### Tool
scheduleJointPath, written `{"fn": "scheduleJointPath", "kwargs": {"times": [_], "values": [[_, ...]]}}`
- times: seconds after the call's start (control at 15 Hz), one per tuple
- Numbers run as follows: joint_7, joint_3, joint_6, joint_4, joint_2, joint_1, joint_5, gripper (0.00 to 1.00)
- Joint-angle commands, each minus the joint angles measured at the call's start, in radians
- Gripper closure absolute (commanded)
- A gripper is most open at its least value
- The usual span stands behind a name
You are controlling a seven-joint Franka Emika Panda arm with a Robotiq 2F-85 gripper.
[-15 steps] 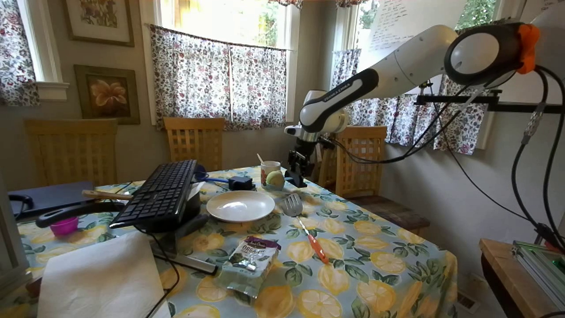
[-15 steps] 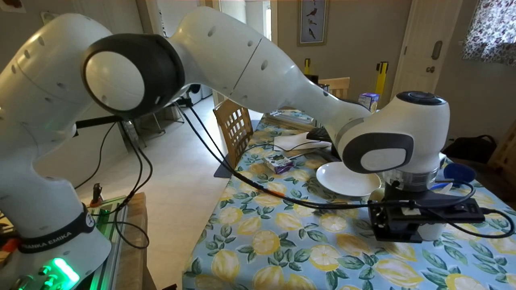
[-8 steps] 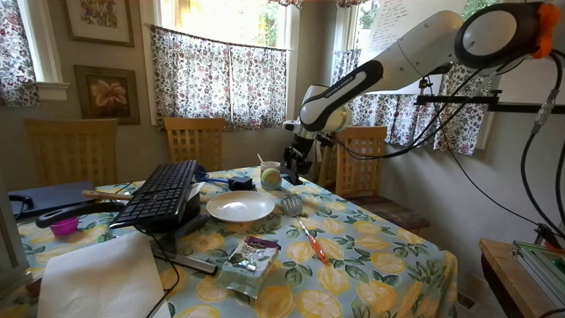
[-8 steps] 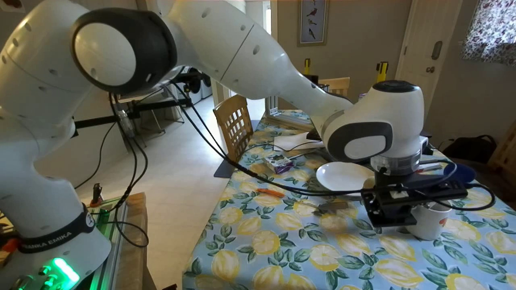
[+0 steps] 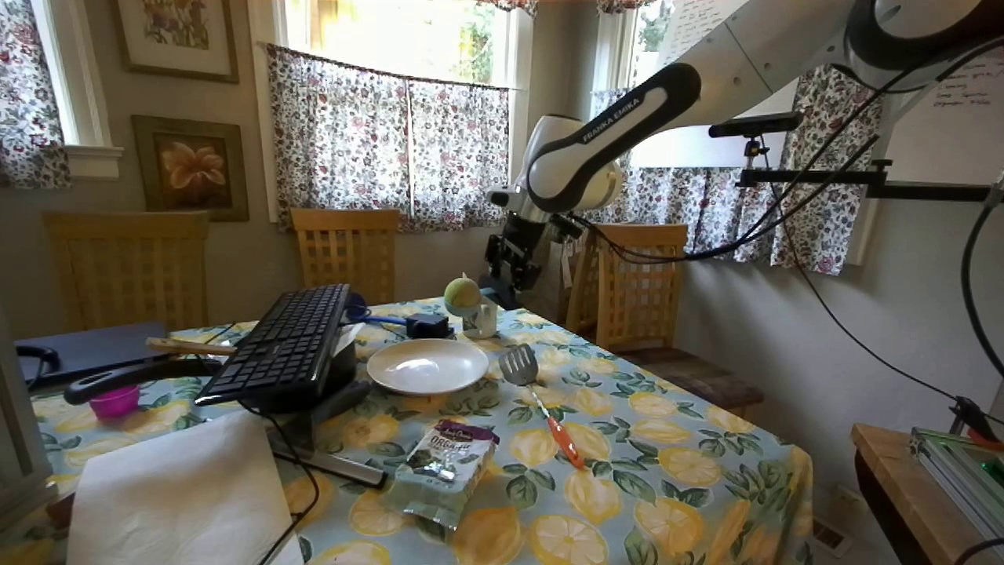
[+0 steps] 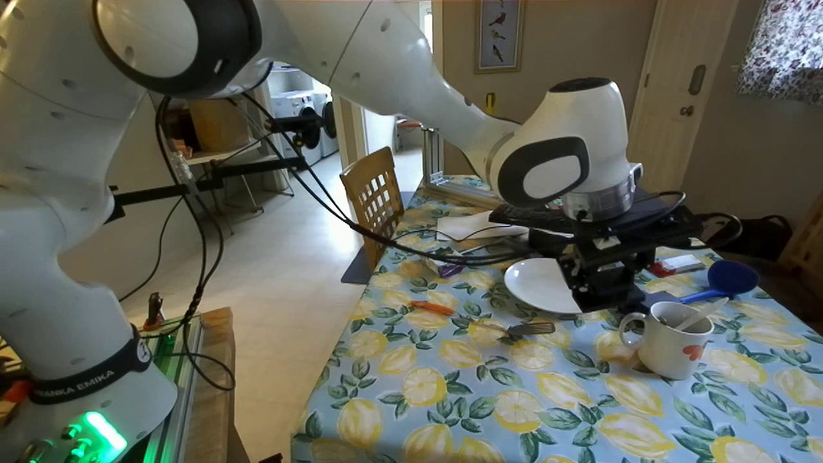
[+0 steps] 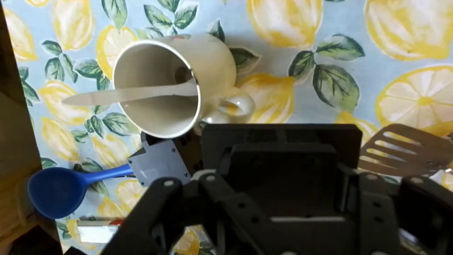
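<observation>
A yellow-green ball (image 5: pixel 462 293) sits in a pale blue bowl (image 5: pixel 457 311), off the table beside my gripper (image 5: pixel 503 292) in an exterior view. The bowl has travelled along with my gripper, which is partly closed on it; the contact itself is hidden. In the wrist view a dark panel (image 7: pixel 281 132) fills the space between the gripper's (image 7: pixel 286 159) fingers and hides the ball and bowl. A white mug (image 6: pixel 669 341) with a red heart and a pale handle sticking out stands upright on the table, close to the gripper and below it.
A white plate (image 5: pixel 427 366) and a slotted spatula (image 5: pixel 519 364) lie in front of the mug. A blue spoon (image 7: pixel 58 193) rests beside a small grey-blue box (image 7: pixel 159 161). A keyboard (image 5: pixel 286 341) and a snack bag (image 5: pixel 447 471) are farther along the table.
The arm has lifted and shifted toward the plate side, taking the ball and bowl up with it. The mug, partly hidden behind the gripper before, now shows fully in an exterior view.
</observation>
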Motion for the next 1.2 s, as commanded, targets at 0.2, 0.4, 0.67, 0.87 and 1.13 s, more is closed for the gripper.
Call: {"fn": "scheduleJointPath", "kwargs": {"times": [0.2, 0.4, 0.67, 0.87, 1.13], "values": [[0.039, 0.006, -0.015, -0.026, -0.032, 0.024, -0.039, 0.42], [0.04, 0.0, -0.015, -0.031, -0.033, 0.023, -0.041, 0.67], [0.129, -0.059, 0.008, 0.0, -0.003, 0.083, -0.111, 0.67], [0.237, -0.132, 0.017, 0.029, 0.025, 0.155, -0.239, 0.67], [0.319, -0.148, -0.018, 0.085, 0.066, 0.198, -0.341, 0.67]]}}
